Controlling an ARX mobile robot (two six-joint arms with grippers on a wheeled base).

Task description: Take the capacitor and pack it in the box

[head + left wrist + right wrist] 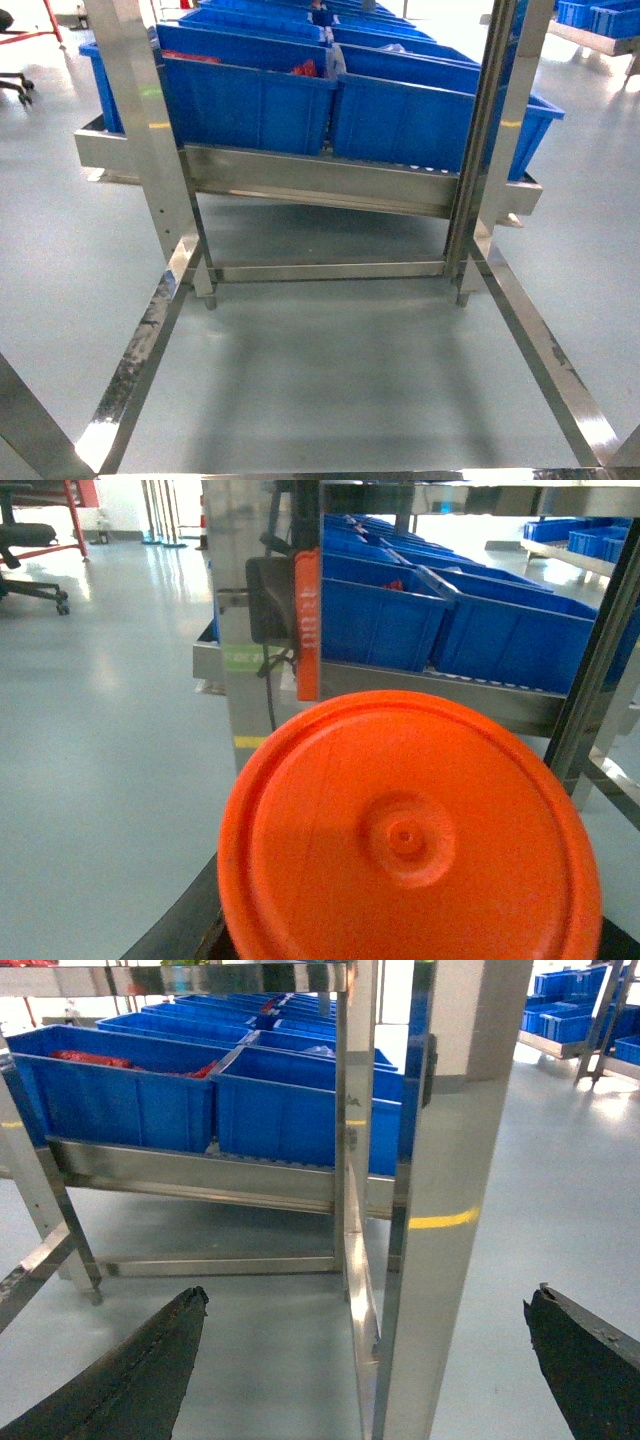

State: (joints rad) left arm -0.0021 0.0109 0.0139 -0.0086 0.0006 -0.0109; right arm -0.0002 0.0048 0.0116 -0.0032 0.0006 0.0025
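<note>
From where I stand, only the picking looks done so far. The capacitor shows in the left wrist view, but the pink box with its white lid is nowhere in sight, so I cannot say where it is or how the box looks. By my reckoning the whole job is still ahead: find the capacitor, pick it, find the box, drop it in.

The head view looks down through a steel frame [150,330] onto bare grey floor [330,370]. At twelve o'clock a low steel rack [320,180] carries rows of blue bins [250,105]; something red lies in one of them at about eleven o'clock, too small to name.

The right tool [370,1360] is wide apart: its two dark fingers [130,1370] sit at seven and five o'clock of its wrist view, with nothing between them but floor and a shiny steel post [440,1210] rising just ahead.

The left wrist view is mostly filled, from five to seven o'clock, by the capacitor, a round orange disc [405,840] with a small raised hub at its centre. The left tool is clamped on the disc. Beyond it stand a post with an orange label [308,620] and more blue bins.
</note>
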